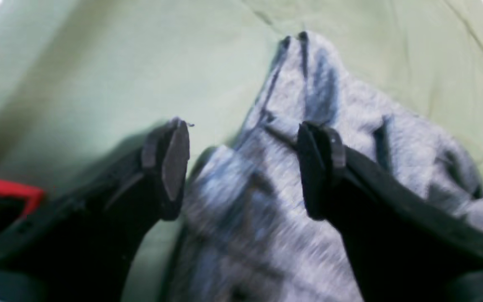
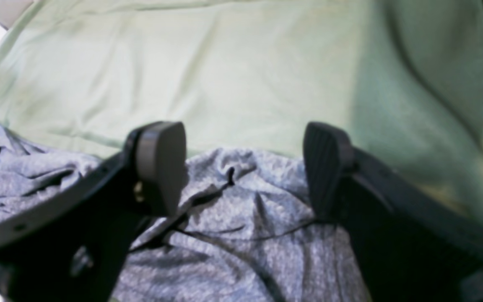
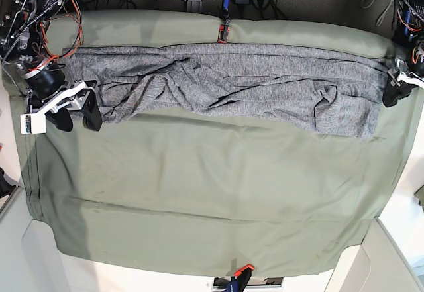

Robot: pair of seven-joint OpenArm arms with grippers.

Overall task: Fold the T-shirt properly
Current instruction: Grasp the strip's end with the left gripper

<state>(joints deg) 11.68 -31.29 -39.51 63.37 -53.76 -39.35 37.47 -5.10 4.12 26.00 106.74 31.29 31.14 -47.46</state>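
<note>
Left wrist view: the left pincer (image 1: 241, 167) is standing released, jaws apart, with the T-shirt (image 1: 275, 201) lying bunched beneath and between them on the table cloth (image 1: 99, 75) (motion blur is smearing the knit).

Right wrist view: the right pincer (image 2: 243, 167) is likewise gaping, holding nothing, a rumpled shirt edge running under it.

Base view: the shirt is lying as a long wrinkled band between the two pincers; judging by this, neat folding is hardly begun. Sleeves and collar are proving impossible to identify.

Table under olive-green cloth (image 3: 199, 193); grey T-shirt (image 3: 252, 83) spread along far edge.
</note>
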